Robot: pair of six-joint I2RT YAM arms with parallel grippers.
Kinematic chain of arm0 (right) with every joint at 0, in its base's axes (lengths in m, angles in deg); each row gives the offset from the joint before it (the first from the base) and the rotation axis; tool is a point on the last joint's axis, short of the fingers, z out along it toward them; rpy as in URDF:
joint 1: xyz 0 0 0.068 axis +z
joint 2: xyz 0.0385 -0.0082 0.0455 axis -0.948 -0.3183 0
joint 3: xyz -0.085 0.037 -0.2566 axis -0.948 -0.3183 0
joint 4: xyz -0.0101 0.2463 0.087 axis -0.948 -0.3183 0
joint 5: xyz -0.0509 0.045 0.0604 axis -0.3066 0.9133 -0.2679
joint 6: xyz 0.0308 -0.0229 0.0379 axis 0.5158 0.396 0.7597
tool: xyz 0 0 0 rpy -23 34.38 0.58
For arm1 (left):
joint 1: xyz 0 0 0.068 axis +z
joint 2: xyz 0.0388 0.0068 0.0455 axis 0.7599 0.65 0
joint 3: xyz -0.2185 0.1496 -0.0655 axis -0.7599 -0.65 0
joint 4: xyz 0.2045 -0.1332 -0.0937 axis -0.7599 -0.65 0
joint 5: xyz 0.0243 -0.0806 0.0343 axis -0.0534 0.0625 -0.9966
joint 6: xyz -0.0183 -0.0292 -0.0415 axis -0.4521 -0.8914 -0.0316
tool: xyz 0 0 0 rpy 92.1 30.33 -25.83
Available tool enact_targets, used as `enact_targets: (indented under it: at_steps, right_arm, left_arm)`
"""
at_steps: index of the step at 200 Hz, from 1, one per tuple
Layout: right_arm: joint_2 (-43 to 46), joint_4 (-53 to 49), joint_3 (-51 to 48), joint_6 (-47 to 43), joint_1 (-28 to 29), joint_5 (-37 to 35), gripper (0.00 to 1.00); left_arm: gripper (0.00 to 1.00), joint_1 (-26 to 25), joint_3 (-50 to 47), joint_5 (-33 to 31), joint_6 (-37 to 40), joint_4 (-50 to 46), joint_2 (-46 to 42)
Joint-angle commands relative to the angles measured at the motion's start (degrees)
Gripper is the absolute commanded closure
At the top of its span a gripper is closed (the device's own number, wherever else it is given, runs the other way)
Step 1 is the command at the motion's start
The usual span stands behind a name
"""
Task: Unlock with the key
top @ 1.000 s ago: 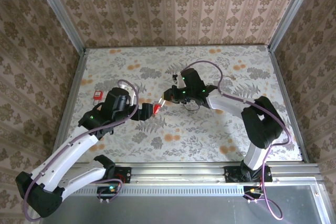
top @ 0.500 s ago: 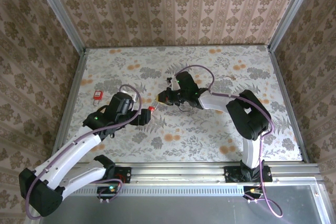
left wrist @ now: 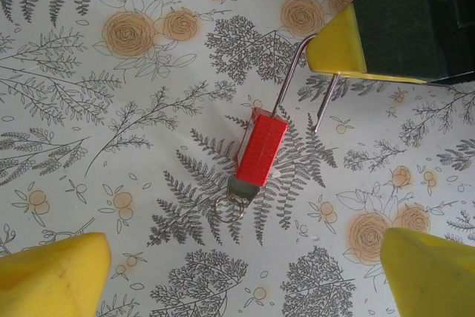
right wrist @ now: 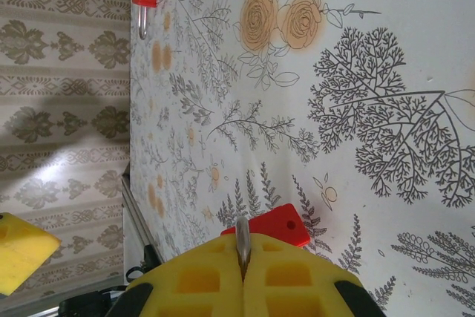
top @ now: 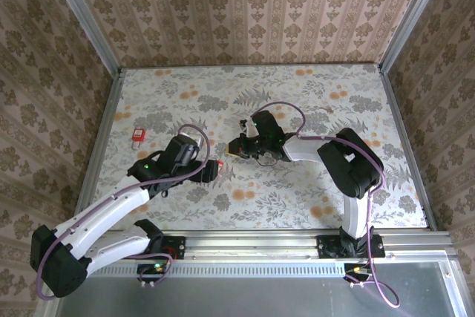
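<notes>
Right end effector (right wrist: 243, 256) gripping padlock (left wrist: 261, 155), key (left wrist: 243, 189) inserted

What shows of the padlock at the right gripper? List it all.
The padlock has a red block body and a thin metal shackle. The shackle is open: one leg sits in the body, the other ends free. A silver key with a small ring sticks out of the bottom end. The right gripper, shut, pinches the shackle's bend.
</notes>
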Motion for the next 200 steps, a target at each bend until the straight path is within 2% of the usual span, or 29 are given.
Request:
enact_targets:
  at_steps: [1, 76, 124, 143, 169, 185, 200]
  right_arm:
    - [2.3, 1.2, -1.5, -0.6, 0.3, 1.2, 1.00]
    - [3.7, 3.0, -6.5, -0.9, -0.1, 1.6, 1.00]
    - [5.9, 3.3, -10.3, -1.5, -1.2, 2.0, 1.00]
    - [6.5, 3.4, -11.4, -1.4, -1.5, 1.9, 1.00]
    - [7.1, 3.5, -12.3, -1.4, -1.9, 1.8, 1.00]
    - [7.3, 3.4, -12.5, -1.4, -2.0, 1.8, 1.00]
    - [7.5, 3.3, -12.6, -1.5, -2.0, 1.9, 1.00]
  left_arm:
    - [0.06, -1.0, -0.4, -1.4, -1.2, 1.5, 0.4]
    - [0.07, -4.9, -0.9, -2.7, -2.6, 3.5, 4.5]
    - [0.10, -7.9, -0.7, -2.8, -3.5, 6.7, 10.1]
    - [0.17, -8.8, -1.2, -3.0, -3.7, 8.0, 12.6]
    - [0.41, -10.1, -1.9, -3.5, -3.6, 9.6, 15.8]
    - [0.48, -10.3, -2.3, -3.4, -3.5, 10.4, 17.7]
    - [0.49, -10.6, -2.3, -3.2, -3.5, 10.8, 19.6]
